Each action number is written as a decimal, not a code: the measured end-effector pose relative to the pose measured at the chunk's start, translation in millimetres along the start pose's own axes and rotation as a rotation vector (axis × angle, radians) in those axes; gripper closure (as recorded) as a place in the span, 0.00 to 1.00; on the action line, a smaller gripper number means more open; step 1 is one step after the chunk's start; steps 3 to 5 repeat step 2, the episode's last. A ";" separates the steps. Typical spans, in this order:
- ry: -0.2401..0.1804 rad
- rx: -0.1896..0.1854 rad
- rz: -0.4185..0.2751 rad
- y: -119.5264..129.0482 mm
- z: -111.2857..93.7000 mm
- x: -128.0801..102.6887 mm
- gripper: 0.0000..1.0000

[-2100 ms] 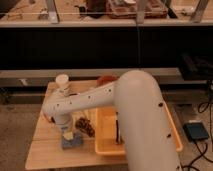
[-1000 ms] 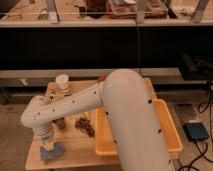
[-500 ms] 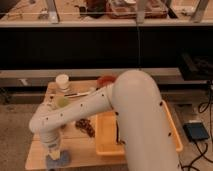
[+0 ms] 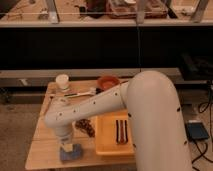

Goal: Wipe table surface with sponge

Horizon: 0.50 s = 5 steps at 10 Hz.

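A: Status check. Your gripper [image 4: 68, 146] is down at the front-left part of the table [image 4: 42, 145], pointing straight down onto the sponge [image 4: 70, 153].

B: Holding it?

A: Looks like it. The blue-grey block sits right under the wrist, flat on the wood, and the jaws appear closed around its top. Contact with the surface seems good.

B: So which step are you in?

A: My read: mid-wipe, sponge pressed down near the front edge.

B: What's close by?

A: Brown crumb pile [image 4: 85, 127] just behind and to the right of the sponge, the yellow tray [image 4: 105, 145] beside it on the right. White cup [image 4: 62, 82] sits well apart at the back.

B: Next move?

A: Keep downward pressure and drag along the planks. Watch the tray wall; clip it and the tray slides.
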State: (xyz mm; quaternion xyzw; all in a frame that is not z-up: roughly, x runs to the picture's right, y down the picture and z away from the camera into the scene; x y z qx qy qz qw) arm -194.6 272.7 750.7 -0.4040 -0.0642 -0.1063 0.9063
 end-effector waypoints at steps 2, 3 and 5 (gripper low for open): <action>0.012 0.025 0.031 -25.9 -0.1 11.7 1.00; 0.012 0.025 0.031 -25.9 -0.1 11.7 1.00; 0.012 0.025 0.031 -25.9 -0.1 11.7 1.00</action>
